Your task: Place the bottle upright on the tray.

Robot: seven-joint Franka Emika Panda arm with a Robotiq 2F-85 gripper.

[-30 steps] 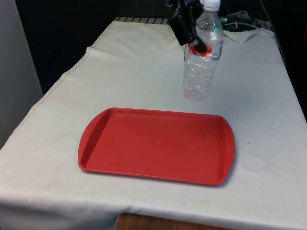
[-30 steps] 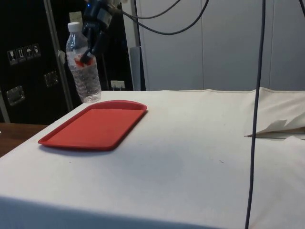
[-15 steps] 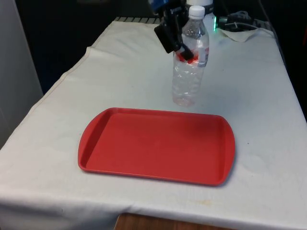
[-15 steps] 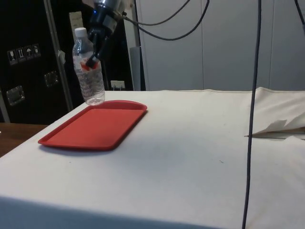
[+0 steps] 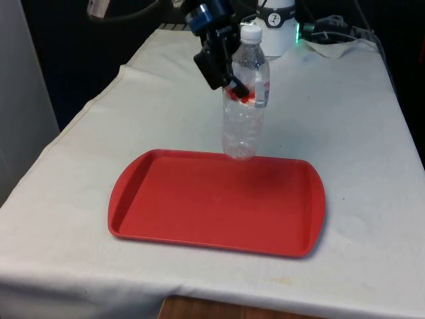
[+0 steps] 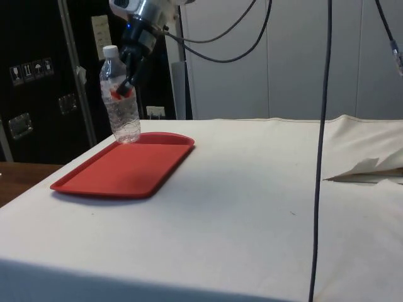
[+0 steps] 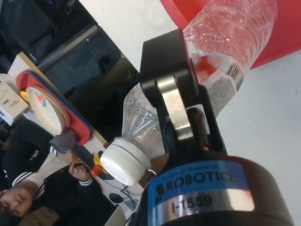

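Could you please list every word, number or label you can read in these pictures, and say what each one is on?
"ROBOTIQ" stands on the blue band of the gripper body.
"I-1559" stands on the silver plate just below it.
The bottle has a label with red print and small lines of text, too small to read.
The dark cabinets carry small stickers and a pale tag, too small to read.
The tray bears no writing.

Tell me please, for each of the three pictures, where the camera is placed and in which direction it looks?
Front view: at the table's near end, looking across the red tray to the gripper holding the bottle.
Side view: at the table's side, facing dark cabinets; the arm's end reaches down.
Wrist view: on the wrist, looking along the finger; a person sits beyond.
All views share bottle and tray.
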